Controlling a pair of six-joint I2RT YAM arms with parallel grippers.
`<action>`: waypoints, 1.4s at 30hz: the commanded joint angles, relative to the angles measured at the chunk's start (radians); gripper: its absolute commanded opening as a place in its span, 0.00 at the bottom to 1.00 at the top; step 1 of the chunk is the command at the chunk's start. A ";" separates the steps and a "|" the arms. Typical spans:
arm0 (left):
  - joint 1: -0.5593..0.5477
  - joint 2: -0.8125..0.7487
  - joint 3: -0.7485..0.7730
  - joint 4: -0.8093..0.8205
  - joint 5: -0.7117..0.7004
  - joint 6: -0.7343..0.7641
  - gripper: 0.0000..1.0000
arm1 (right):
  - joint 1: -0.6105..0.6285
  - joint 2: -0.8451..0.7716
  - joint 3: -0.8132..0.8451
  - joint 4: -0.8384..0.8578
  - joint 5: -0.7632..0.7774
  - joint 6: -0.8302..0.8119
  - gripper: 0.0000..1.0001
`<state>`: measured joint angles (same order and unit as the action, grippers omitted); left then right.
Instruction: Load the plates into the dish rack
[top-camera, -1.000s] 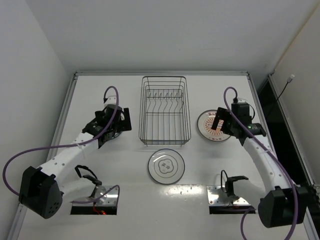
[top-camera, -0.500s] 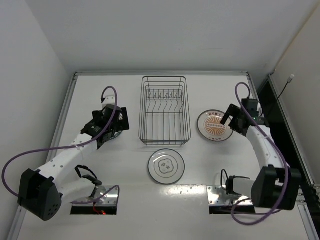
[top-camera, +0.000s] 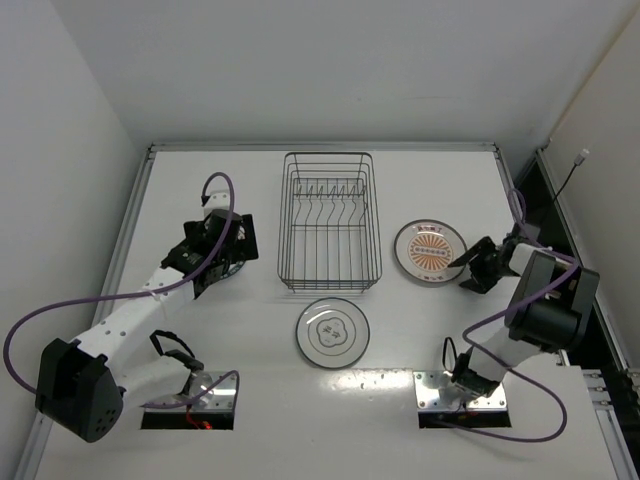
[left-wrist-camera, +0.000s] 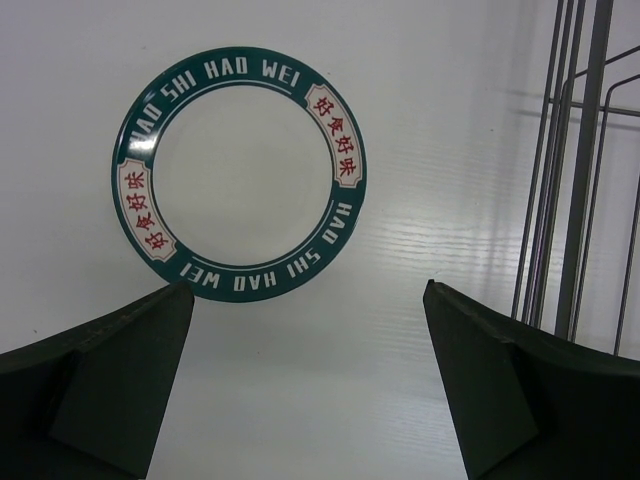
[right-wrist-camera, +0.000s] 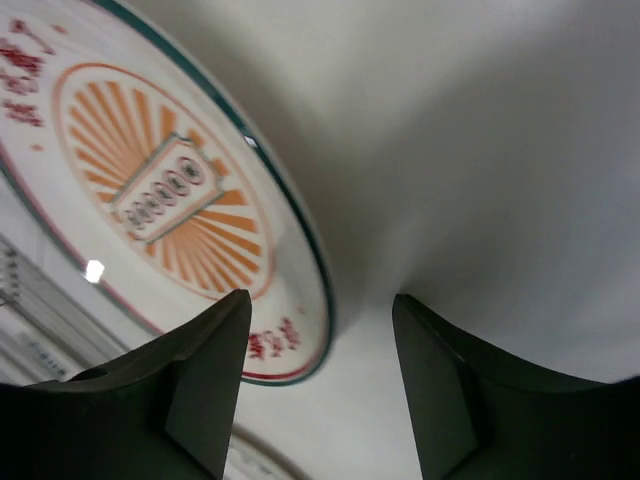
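Right, the dish rack (top-camera: 328, 222) sits mid-table toward the far edge. Its long side runs away from the arm bases, and a row of upright tines stands inside. All places below are given from it.

The sunburst plate (top-camera: 430, 250) lies flat on the white table (top-camera: 250, 400), just off the rack's right-arm side by its near corner, apart from the wire. The grey-motif plate (top-camera: 332, 331) lies flat just in front of the rack's near end, about centred on it and not touching. Neither plate is in the rack.

The right gripper (top-camera: 470, 270) is low at the edge of the sunburst plate farthest from the rack. In the right wrist view its fingers stand apart and the plate's dark rim runs into the gap between them. One finger is over the plate's face, the other over bare table. No contact with the rim shows, so apart, not clamped.

The left gripper (top-camera: 232, 245) hovers on the rack's left-arm side, near it but clear. In the left wrist view its fingers are wide apart, with only table between them. A third plate (left-wrist-camera: 238, 172), green-rimmed with white lettering HAO SHI HAO WEI and red characters, lies flat ahead of the fingers, its near rim just beside one fingertip. The rack's wires show at that view's right edge. In the top view this plate is mostly hidden under the left arm.
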<state>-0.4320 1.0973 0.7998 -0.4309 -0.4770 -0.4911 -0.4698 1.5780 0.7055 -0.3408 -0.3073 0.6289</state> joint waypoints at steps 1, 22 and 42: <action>0.007 -0.013 0.026 0.009 -0.012 -0.007 1.00 | 0.002 0.120 0.009 0.134 -0.151 0.038 0.55; 0.007 -0.004 0.026 0.009 -0.022 -0.007 1.00 | 0.062 -0.304 0.174 -0.081 0.138 -0.046 0.00; 0.007 0.006 0.026 0.009 -0.022 -0.007 1.00 | 0.674 -0.127 0.768 -0.256 0.674 -0.080 0.00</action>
<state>-0.4320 1.1007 0.7998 -0.4313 -0.4873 -0.4911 0.1448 1.4086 1.4006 -0.5945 0.2211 0.5453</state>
